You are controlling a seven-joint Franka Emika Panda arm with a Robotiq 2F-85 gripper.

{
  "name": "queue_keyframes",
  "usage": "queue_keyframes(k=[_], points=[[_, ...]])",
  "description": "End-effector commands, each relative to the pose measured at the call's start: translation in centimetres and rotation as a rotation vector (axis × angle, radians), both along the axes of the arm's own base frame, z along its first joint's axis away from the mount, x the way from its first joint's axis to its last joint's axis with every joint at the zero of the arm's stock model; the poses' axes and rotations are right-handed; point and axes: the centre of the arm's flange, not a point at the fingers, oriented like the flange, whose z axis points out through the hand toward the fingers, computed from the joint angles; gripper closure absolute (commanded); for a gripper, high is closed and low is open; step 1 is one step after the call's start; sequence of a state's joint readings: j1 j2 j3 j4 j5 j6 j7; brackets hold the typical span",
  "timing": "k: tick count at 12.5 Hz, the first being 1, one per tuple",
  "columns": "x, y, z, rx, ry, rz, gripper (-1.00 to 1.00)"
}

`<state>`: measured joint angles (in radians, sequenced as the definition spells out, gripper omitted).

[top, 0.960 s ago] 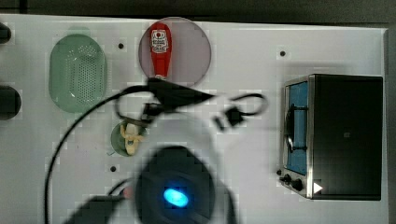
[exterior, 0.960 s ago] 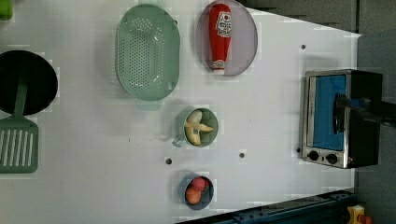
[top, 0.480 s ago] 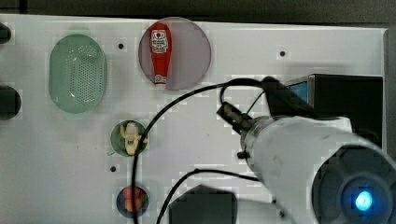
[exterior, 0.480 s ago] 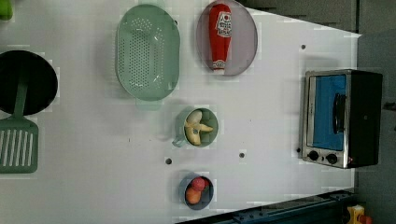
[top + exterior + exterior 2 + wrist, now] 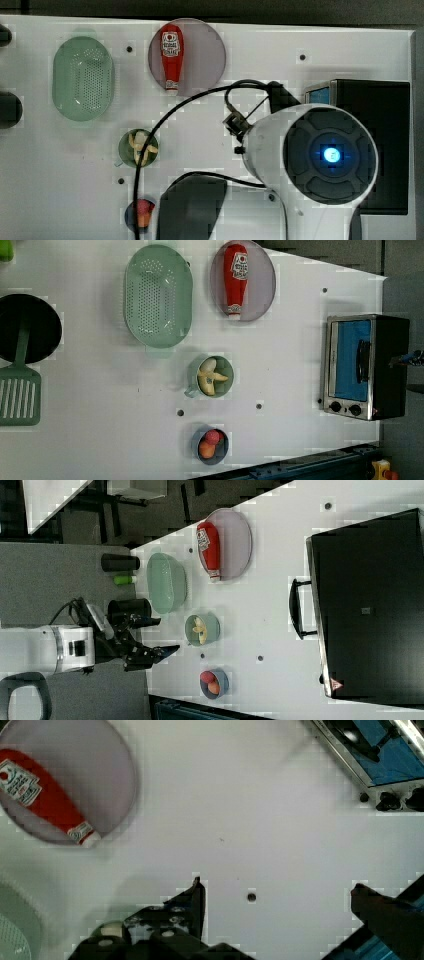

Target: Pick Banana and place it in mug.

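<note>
End effector [image 5: 275, 895] apparently well clear of mugged banana [image 5: 211, 377].

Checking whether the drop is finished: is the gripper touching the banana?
Apart. In the right view the open gripper hangs clear of the mug, where the banana lies.

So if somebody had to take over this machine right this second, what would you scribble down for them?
End effector: open, holding nothing, hanging above bare table between the ketchup plate and the toaster oven.
Banana: already lying inside the dark-green mug, which stands upright between the colander and the small fruit bowl.
Done: pick and placement both look complete.
Left: probably nothing beyond parking the arm; confirm the banana sits stable.
</note>
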<state>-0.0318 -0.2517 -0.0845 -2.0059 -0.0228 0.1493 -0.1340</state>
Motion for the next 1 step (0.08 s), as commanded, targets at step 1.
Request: queue_keyframes(k=[1], points=[[-0.96, 0.83, 3.28, -0.007, -0.021, -0.047, -1.00]])
